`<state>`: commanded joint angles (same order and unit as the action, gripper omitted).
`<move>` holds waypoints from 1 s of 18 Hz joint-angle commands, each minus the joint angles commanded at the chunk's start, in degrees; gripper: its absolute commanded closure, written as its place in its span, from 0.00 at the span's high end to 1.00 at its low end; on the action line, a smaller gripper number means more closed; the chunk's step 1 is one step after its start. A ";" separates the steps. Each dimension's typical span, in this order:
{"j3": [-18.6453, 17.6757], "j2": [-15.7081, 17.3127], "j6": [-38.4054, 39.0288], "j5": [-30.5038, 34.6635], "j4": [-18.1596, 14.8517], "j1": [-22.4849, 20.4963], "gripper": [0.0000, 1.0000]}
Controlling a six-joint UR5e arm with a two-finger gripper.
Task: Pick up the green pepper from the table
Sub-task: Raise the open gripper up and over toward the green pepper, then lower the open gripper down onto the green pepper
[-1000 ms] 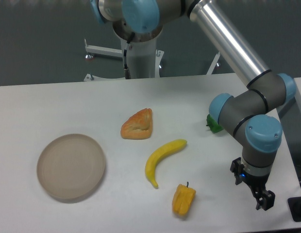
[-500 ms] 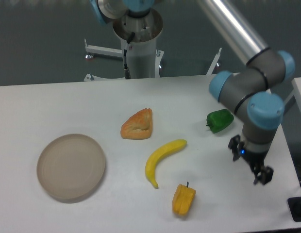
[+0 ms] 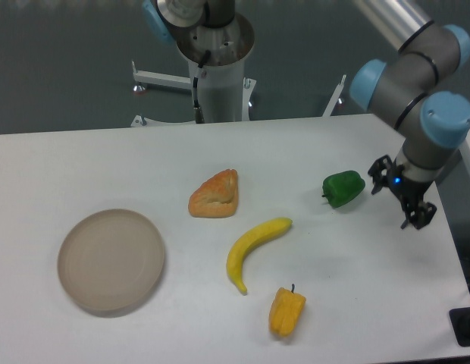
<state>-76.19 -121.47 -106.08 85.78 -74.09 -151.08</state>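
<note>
White and matte, the surface [image 3: 83,163] fills most of the view, with a dark wall behind it and the arm's pale base standing at 12 o'clock; the food items lie well apart from each other, I judge so that each one can be taken without disturbing the rest. On the side toward 3 o'clock lies the green pepper [image 3: 343,188], on its side and free of everything; its short stem points toward the middle of the surface. Just beside it, further toward 3 o'clock, hangs the gripper [image 3: 402,196]; it is near the pepper but does not touch it, and its two fingers stand wide apart with nothing between them. The wrist is turned so that the fingers point almost straight down, not yet over the pepper; the approach is therefore not finished, and the pick is at an early stage. I think the next move must bring the gripper above the pepper and keep it wide open, because the body is lumpy and glossy and may slip from a narrow hold. Near the centre rests a piece of bread [image 3: 215,195]; a banana [image 3: 254,246] curves below it; a yellow pepper [image 3: 286,312] lies at 6 o'clock; a round plate [image 3: 110,262] sits toward 8 o'clock.
</note>
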 joint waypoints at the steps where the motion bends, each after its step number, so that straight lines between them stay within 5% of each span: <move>1: -0.44 0.18 0.00 -0.18 0.00 -0.09 1.00; 9: -7.65 2.98 0.17 -2.72 0.09 -0.53 1.00; 18: -9.77 3.96 2.10 -5.28 0.09 -0.36 1.00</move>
<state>-85.96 -117.51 -103.98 80.51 -74.00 -151.44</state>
